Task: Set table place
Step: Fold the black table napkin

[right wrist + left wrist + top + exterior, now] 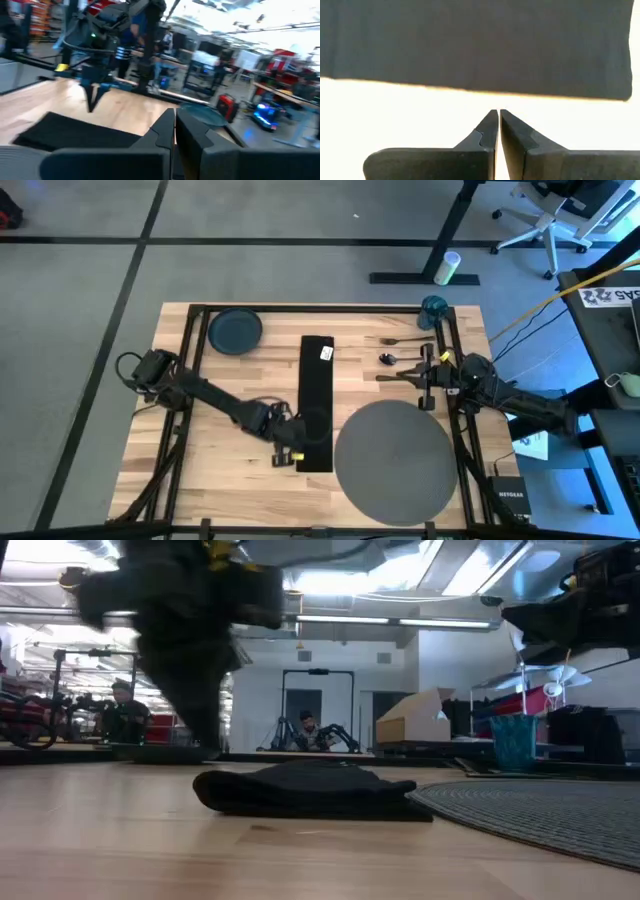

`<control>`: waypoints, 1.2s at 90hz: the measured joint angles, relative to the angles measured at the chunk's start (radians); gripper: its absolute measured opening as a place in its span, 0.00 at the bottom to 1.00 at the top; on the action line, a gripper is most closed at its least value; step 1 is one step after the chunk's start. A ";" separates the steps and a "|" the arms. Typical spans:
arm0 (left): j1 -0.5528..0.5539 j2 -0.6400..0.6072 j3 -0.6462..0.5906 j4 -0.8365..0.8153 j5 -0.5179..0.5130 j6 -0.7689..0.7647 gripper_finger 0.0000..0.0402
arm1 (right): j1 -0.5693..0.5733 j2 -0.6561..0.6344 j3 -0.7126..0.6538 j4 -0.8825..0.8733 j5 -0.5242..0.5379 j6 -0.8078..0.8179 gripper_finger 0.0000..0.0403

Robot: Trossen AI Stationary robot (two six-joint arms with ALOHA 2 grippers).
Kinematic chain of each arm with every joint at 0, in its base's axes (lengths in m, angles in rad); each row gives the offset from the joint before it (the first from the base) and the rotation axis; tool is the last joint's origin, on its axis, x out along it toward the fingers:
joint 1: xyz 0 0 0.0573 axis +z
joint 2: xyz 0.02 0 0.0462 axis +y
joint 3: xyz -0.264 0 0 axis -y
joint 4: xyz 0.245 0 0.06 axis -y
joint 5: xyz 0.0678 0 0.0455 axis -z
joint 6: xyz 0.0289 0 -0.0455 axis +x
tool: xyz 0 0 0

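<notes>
Pale butcher-block planks make up the table [220,470], framed by black rails. Toward its far left corner sits the dark blue-grey plate [235,331], well apart from everything else. The left arm reaches in from the left edge, and the left gripper [291,452] stands just beside the near end of the black napkin [316,402], at its left edge; in the left wrist view its fingers [487,131] are pressed nearly together with only a thin slit between them, holding nothing, and the cloth's edge lies just ahead of the tips. The napkin stretches as a long strip down the middle of the table, a small white tag near its far end. To its right lies the large round grey placemat [392,459], close to the napkin's near end and reaching toward the table's front edge. Beyond the placemat, near the right rail, lie the fork [393,339] and the spoon [390,359] side by side. The teal cup [433,309] stands at the far right corner. The right gripper [428,383] hovers just in front of the spoon, its fingers [165,132] closed nearly to touching and empty.
</notes>
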 joint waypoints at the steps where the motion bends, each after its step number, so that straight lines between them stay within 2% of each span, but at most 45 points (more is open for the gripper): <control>1: -0.005 0.000 0.000 -0.004 -0.004 -0.002 0.00 | 0.009 0.004 0.001 -0.001 0.008 0.000 0.00; 23: -0.070 -0.001 0.000 -0.026 -0.073 -0.037 0.00 | 0.193 0.172 0.113 0.011 0.180 -0.051 0.00; 42: -0.073 -0.007 0.000 -0.009 -0.116 -0.031 0.00 | 0.310 0.463 0.339 -0.038 0.257 -0.143 0.00; 64: -0.110 -0.060 0.000 -0.005 -0.147 -0.030 0.00 | 0.404 0.872 0.761 -0.477 0.289 -0.262 0.00; 80: -0.189 -0.132 0.000 0.015 -0.241 -0.032 0.00 | 0.481 1.071 1.022 -0.794 0.264 -0.343 0.00; 91: -0.235 -0.168 -0.012 0.138 -0.276 0.026 0.00 | 0.522 1.119 1.074 -0.872 0.262 -0.356 0.00; 108: -0.257 -0.170 -0.091 0.524 -0.274 0.218 0.00 | 0.570 1.117 1.026 -0.876 0.261 -0.325 0.00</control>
